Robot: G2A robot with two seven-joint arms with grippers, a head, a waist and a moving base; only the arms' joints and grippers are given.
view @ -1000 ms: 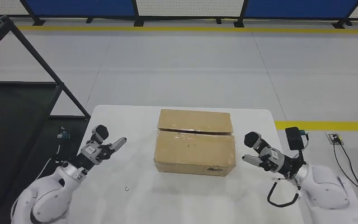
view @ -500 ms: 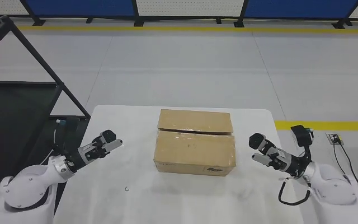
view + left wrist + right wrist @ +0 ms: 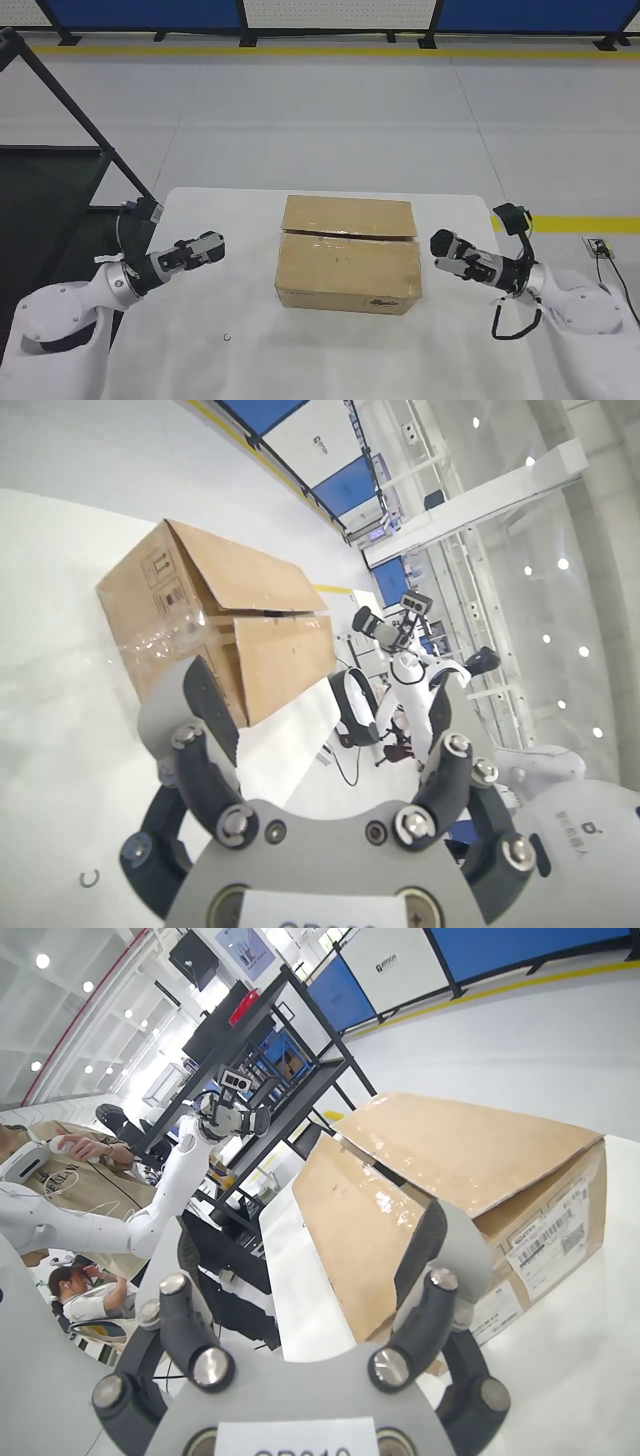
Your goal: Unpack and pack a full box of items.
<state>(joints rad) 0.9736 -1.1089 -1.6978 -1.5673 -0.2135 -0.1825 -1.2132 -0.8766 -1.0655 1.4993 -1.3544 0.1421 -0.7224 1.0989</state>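
The cardboard box (image 3: 347,255) is seen in the middle of the white table (image 3: 330,352), its top flaps loosely closed with an open gap between them, exactly where it stood a second earlier. Over that second both arms have been re-aimed. The left gripper (image 3: 205,245) has been swung round and levelled toward the box's left end. The right gripper (image 3: 440,245) has been brought up close beside the right end but is not touching it. In the wrist views the jaws of both grippers are shown spread, with nothing held between them. A small metal ring (image 3: 228,336) is left lying on the table near the left arm. Unpacking is judged not yet begun: the box is being flanked from both ends, probably so that it can be steadied or its flaps opened.
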